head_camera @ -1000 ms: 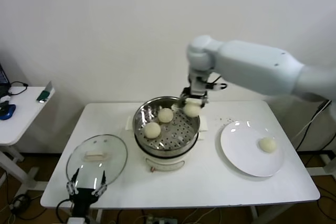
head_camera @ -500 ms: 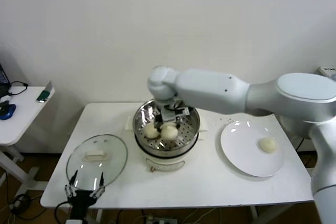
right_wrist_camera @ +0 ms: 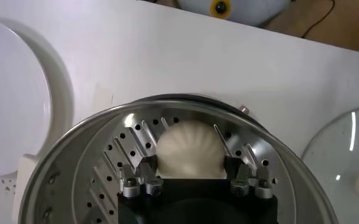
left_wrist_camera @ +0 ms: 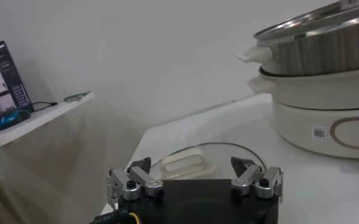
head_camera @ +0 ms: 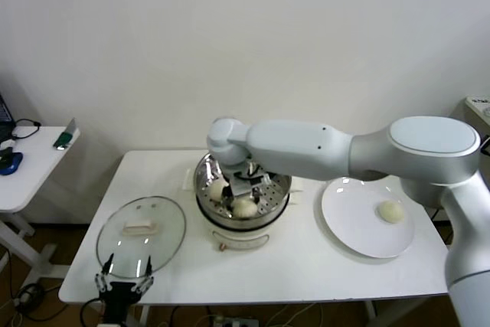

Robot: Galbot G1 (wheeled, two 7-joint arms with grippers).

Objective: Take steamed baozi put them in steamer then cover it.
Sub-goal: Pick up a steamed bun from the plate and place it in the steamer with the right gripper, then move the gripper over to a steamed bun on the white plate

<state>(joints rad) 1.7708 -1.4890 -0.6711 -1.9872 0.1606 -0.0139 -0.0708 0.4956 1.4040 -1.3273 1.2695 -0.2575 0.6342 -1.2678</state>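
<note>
The steamer (head_camera: 277,184) is a shiny perforated steel basket on a cream pot base at the table's middle. My right gripper (head_camera: 244,198) reaches down into it, opening around a baozi (head_camera: 245,209) low at the basket's near side. In the right wrist view that baozi (right_wrist_camera: 188,143) sits between the fingers (right_wrist_camera: 146,165) over the perforated bottom (right_wrist_camera: 94,176). A second baozi (head_camera: 218,189) lies to its left; the arm hides more of the basket. One baozi (head_camera: 390,211) lies on the white plate (head_camera: 348,223). The glass cover (head_camera: 142,226) lies flat on the table at left. My left gripper (head_camera: 121,290) is open and empty just before it.
The left wrist view shows the cover's handle (left_wrist_camera: 182,164) beyond the open left gripper (left_wrist_camera: 194,176), with the steamer (left_wrist_camera: 313,39) at the far right. A side table (head_camera: 31,162) with small items stands at far left. The right arm spans over the table's back middle.
My right gripper has carried the baozi from above the steamer's far right rim down into the basket and toward its near side. The left arm has barely moved.
</note>
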